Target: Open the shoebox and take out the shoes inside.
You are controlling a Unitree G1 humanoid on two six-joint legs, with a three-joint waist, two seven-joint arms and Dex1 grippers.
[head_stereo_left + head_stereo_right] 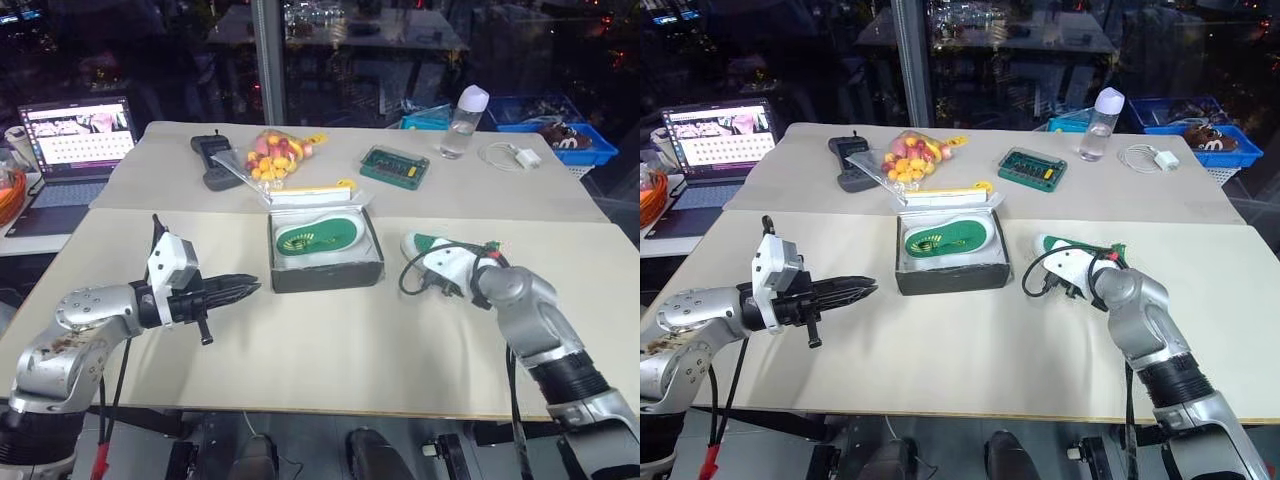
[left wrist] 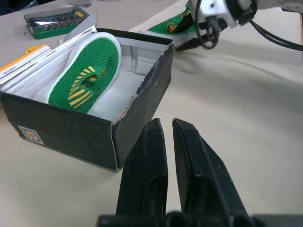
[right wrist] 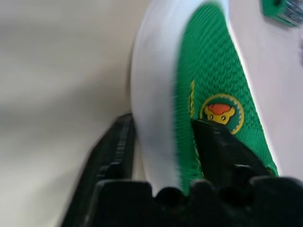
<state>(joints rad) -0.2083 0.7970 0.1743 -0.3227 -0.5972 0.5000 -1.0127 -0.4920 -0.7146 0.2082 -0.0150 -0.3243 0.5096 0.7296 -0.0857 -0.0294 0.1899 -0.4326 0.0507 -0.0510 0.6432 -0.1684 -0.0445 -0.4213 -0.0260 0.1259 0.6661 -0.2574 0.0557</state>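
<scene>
The shoebox stands open mid-table, showing its dark base and white lining, with its white-lined lid folded back behind it. One of the shoes, green with yellow markings, lies inside. The other shoe lies on the table to the box's right. My right gripper is open there, its fingers spread on either side of this shoe's white sole and green upper. My left gripper is shut and holds nothing. It hovers level just left of the box's front corner and points at it.
Behind the box are a clear bag of red and yellow sweets, a black handheld device, a teal studded case, a bottle and a white cable. A laptop sits far left, blue bins far right.
</scene>
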